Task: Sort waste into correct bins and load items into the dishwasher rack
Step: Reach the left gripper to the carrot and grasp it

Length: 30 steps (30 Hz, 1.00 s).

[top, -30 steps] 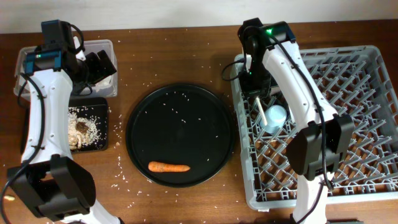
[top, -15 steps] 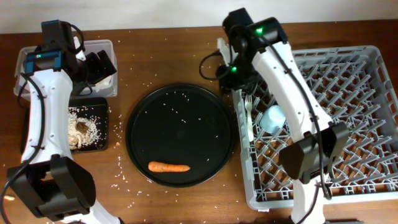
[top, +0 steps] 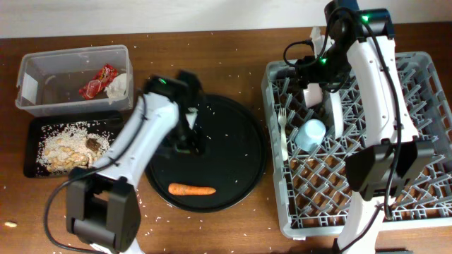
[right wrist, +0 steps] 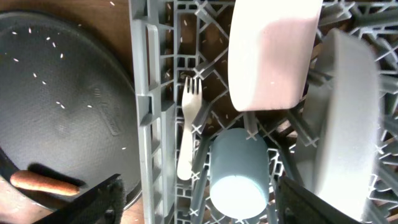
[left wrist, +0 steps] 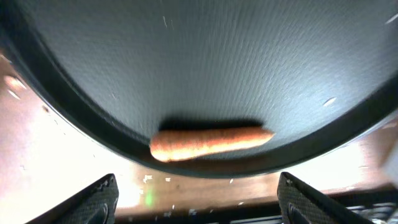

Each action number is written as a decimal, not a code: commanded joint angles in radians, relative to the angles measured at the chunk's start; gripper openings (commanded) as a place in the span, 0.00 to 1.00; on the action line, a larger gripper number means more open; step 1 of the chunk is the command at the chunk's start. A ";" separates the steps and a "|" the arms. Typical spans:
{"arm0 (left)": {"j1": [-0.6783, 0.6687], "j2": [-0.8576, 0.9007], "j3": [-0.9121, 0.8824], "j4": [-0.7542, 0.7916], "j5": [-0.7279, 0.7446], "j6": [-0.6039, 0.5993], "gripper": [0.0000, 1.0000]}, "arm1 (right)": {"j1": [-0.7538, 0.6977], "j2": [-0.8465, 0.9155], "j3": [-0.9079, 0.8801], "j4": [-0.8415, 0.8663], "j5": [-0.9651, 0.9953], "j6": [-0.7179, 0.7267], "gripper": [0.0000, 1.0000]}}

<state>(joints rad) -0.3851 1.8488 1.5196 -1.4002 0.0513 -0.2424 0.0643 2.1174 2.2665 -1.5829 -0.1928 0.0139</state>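
Left gripper [left wrist: 198,190], jaws wide apart and empty, hovers above the orange carrot [left wrist: 211,142] lying near the rim of the round black tray [top: 226,120], so sorting it seems in hand, and the next move likely calls for lowering astride it and closing.

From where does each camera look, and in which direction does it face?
Overhead: above the table, facing straight down; both arms show.
Left wrist: low over the round tray, facing the carrot; left gripper fingertips in the bottom corners.
Right wrist: over the rack, facing down at fork, cup and bowl; right gripper fingertips in the bottom corners.
Shared: the carrot.
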 commanded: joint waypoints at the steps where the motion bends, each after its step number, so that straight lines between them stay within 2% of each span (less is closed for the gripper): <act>1: -0.099 -0.014 -0.193 0.125 -0.074 -0.171 0.82 | 0.007 -0.043 0.017 -0.001 -0.025 -0.011 0.82; 3: -0.133 -0.014 -0.283 0.206 -0.074 -0.156 0.80 | 0.007 -0.043 0.017 -0.001 -0.025 -0.011 0.85; 6: -0.191 -0.014 -0.298 0.245 -0.075 0.060 0.80 | 0.007 -0.043 0.017 -0.001 -0.025 -0.010 0.86; 7: -0.201 -0.014 -0.298 0.257 -0.075 0.095 0.79 | 0.007 -0.043 0.017 -0.002 -0.025 -0.010 0.86; 11: -0.210 -0.014 -0.302 0.264 -0.075 0.166 0.75 | 0.007 -0.043 0.017 -0.007 -0.025 -0.010 0.86; 17: -0.210 -0.014 -0.306 0.212 -0.024 0.135 0.74 | 0.008 -0.043 0.017 -0.011 -0.025 -0.010 0.87; 20: -0.210 -0.014 -0.306 0.157 0.070 0.131 0.74 | 0.007 -0.043 0.017 -0.015 -0.025 -0.010 0.87; 23: -0.210 -0.017 -0.306 0.146 0.066 0.026 0.75 | 0.007 -0.043 0.017 -0.015 -0.025 -0.010 0.88; 25: -0.210 -0.017 -0.310 0.179 -0.067 -0.109 0.75 | 0.008 -0.043 0.017 -0.018 -0.030 -0.010 0.88; 26: -0.210 -0.016 -0.312 0.193 -0.099 -0.106 0.75 | 0.008 -0.043 0.017 -0.018 -0.035 -0.010 0.88; 28: -0.210 -0.016 -0.333 0.257 -0.119 0.008 0.75 | 0.008 -0.043 0.017 -0.018 -0.037 -0.010 0.88; 30: -0.210 -0.016 -0.361 0.294 -0.111 0.067 0.75 | 0.008 -0.043 0.017 -0.023 -0.037 -0.010 0.88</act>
<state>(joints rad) -0.5926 1.8492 1.1973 -1.1355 -0.0299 -0.2569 0.0669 2.1159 2.2669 -1.5978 -0.2127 0.0063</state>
